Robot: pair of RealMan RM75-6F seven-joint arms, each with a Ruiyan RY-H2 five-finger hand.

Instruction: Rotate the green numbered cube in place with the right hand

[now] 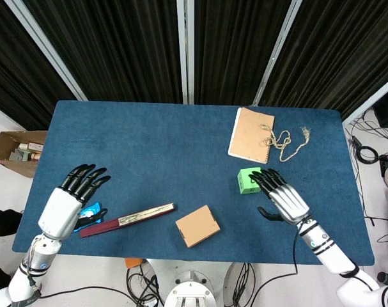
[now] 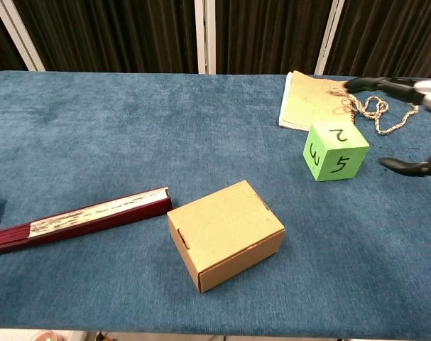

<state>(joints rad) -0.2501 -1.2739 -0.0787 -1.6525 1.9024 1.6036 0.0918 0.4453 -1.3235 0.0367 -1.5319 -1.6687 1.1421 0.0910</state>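
The green numbered cube [image 1: 247, 180] [image 2: 335, 150] rests on the blue table, right of centre, with black digits on its faces. My right hand [image 1: 281, 197] hovers just right of the cube, fingers spread and fingertips [image 2: 375, 83] reaching over its far side; the thumb [image 2: 414, 165] is apart from the cube on the right. The hand holds nothing. My left hand [image 1: 72, 198] lies open at the table's left edge, fingers spread, holding nothing; it is out of the chest view.
A small cardboard box [image 1: 197, 225] [image 2: 226, 234] sits near the front edge. A folded dark red fan [image 1: 126, 220] [image 2: 80, 218] lies left of it. A tan notebook [image 1: 250, 133] with twine [image 1: 286, 139] lies behind the cube. A blue object [image 1: 90, 212] is under my left hand.
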